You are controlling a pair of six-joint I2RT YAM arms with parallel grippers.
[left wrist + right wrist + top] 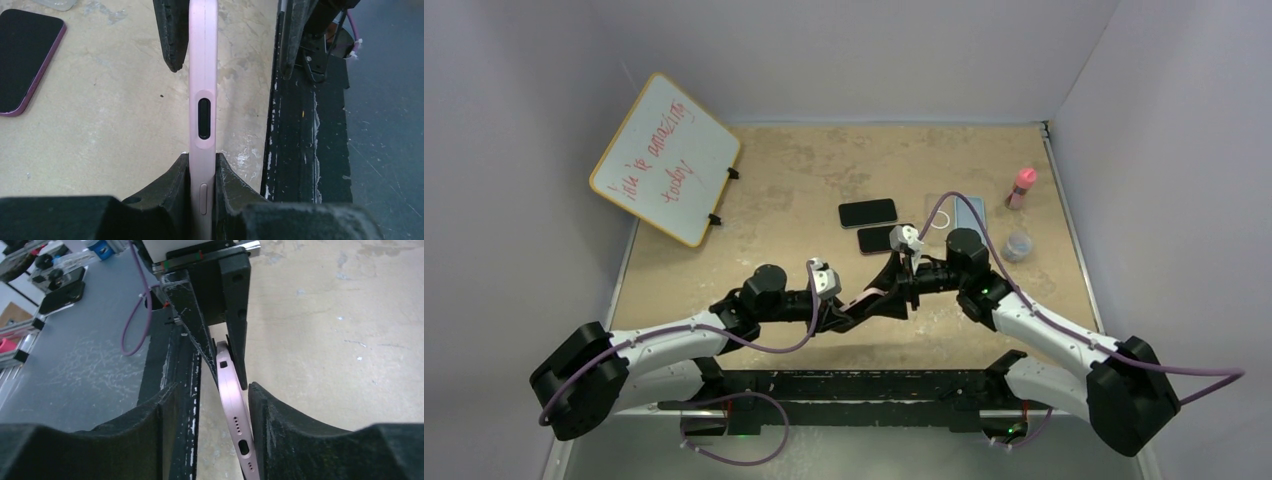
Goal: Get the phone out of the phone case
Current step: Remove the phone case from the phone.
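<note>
A pink phone case (202,60), seen edge-on, is held off the table between the two arms (871,294). I cannot tell the phone apart from the case. My left gripper (202,161) is shut on one end of the case, both pads pressed against its sides; it also shows in the top view (854,310). My right gripper (212,390) is open around the other end (235,415), where the charging port shows. Its right finger (270,410) touches the case and its left finger (165,405) stands apart.
Two dark phones (868,212) (884,238) lie on the table behind the grippers, one showing in a purple case in the left wrist view (25,60). A clear case (959,212), a pink bottle (1021,187), a small jar (1018,245) and a whiteboard (666,158) are there too. The black base rail (864,385) runs along the near edge.
</note>
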